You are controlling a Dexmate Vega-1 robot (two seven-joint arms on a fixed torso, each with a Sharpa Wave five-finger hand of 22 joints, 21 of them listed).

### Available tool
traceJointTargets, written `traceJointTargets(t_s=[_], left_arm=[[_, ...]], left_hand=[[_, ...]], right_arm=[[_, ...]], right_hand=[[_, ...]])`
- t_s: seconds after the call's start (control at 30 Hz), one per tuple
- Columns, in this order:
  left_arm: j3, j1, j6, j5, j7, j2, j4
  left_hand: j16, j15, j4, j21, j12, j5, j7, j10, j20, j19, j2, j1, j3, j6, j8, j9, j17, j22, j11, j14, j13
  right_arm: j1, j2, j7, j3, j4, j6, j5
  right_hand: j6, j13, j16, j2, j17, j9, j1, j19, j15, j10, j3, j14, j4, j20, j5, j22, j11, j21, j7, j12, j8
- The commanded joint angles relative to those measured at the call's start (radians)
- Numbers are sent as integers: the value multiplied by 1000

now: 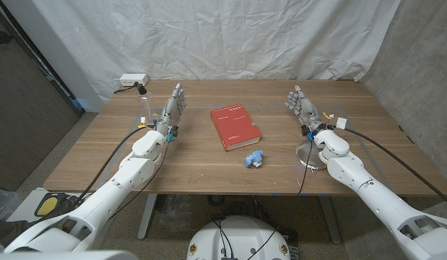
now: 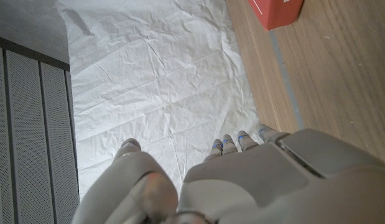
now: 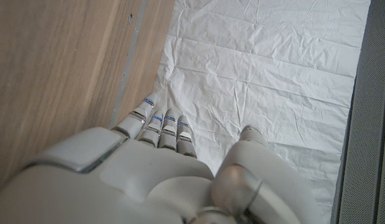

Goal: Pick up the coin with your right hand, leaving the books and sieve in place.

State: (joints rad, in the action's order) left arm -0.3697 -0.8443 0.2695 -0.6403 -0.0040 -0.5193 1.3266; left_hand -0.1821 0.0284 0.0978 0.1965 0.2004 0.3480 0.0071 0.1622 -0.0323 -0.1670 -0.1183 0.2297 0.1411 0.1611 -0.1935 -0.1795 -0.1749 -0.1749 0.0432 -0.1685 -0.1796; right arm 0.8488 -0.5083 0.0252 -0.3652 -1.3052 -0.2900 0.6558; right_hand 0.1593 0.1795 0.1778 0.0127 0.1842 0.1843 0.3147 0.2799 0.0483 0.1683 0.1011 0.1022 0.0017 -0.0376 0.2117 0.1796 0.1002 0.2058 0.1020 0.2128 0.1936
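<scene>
**Inspector:** State of the right hand?

**Me:** My right hand (image 1: 301, 105) stands right of the book (image 1: 235, 127), well apart from it, fingers (image 3: 169, 127) straight and spread, nothing in them. It touches no object.

**Inspector:** Left hand?

**Me:** My left hand (image 1: 174, 108) is the same: raised left of the book, fingers apart, holding nothing. A bottle (image 1: 144, 108) stands just beyond it.

**Inspector:** Where is the coin?

**Me:** I cannot make it out. Nothing coin-like shows on the table (image 1: 100, 159). A small blue thing (image 1: 253, 158) lies just off the book's near right corner; it is no coin.

**Inspector:** Book and sieve?

**Me:** One red book lies flat mid-table. What I take for the sieve (image 1: 304, 153) lies right of the book, partly under my right forearm.

**Inspector:** Progress?

**Me:** In my judgement, none: no reach, no grasp, no lift. All steps remain: find the coin, bring the right hand down, pinch, raise. The forearm sits close over the sieve, so that is the risk.
</scene>
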Motion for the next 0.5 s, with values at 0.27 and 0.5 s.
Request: traceJointTargets(t_s=[0.27, 0.5], left_arm=[[-4, -3, -28, 22, 27, -21, 50], [7, -14, -26, 19, 29, -35, 67]], left_hand=[[-10, -4, -5, 7, 9, 6, 1, -8, -76, -13, 9, 16, 5, -8, -11, -4, -4, -5, 3, -27, -4], [-10, -3, -6, 7, 9, 7, 2, -11, -74, -12, 13, 20, 5, -11, -11, -4, -5, -5, 3, -23, -4]], right_arm=[[30, -16, -31, 13, -62, 20, 9], [45, -29, -61, 16, -122, 41, 4]], right_hand=[[17, 6, 8, 6, 1, 2, 11, 10, -1, 9, 10, 10, -6, -24, 7, 5, 1, 5, -4, 7, 7], [57, 6, 14, 16, 0, 3, 25, 17, -2, 25, 17, 27, -14, -21, 6, 5, 3, 6, -18, 12, 21]])
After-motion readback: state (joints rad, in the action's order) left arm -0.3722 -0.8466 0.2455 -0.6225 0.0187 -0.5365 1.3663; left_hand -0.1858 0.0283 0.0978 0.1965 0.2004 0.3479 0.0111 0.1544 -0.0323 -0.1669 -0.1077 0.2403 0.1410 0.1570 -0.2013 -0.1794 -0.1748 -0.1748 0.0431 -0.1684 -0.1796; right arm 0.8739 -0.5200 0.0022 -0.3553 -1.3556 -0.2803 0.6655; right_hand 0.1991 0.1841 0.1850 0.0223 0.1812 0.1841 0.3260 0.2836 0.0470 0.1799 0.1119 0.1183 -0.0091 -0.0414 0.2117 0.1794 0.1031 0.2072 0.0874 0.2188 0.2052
